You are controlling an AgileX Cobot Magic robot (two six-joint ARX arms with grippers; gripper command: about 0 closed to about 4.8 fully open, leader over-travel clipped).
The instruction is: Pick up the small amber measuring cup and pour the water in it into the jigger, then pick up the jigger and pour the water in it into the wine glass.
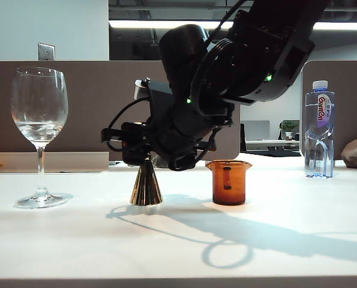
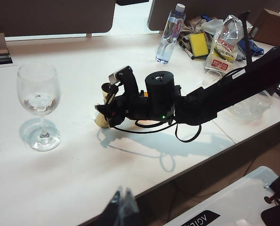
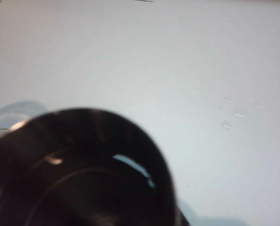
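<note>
A: White surface (image 1: 178,246) ran across the office bay, brown partitions behind it. What occupied it, largest item first?

B: Right arm (image 1: 250,54) reached in from the right of the exterior view. Its right hand (image 1: 143,157) was at the upper cone of the jigger (image 1: 146,187), fingers on either side; whether they pressed the metal could not be told. The jigger stood upright on the surface, lower cone visible.

A: Left hand?

B: Only a blurred dark tip of the left hand (image 2: 123,205) showed at the frame edge of the left wrist view, well apart from the vessels; it was closed, holding nothing.

A: Remaining items?

B: Wine glass (image 1: 39,135) stood upright, well left of the jigger, a little water (image 1: 39,129) in its bowl. Plastic bottle (image 1: 319,129) stood far right. Small amber measuring cup (image 1: 228,182) sat just right of the jigger, upright, apart from it.
</note>
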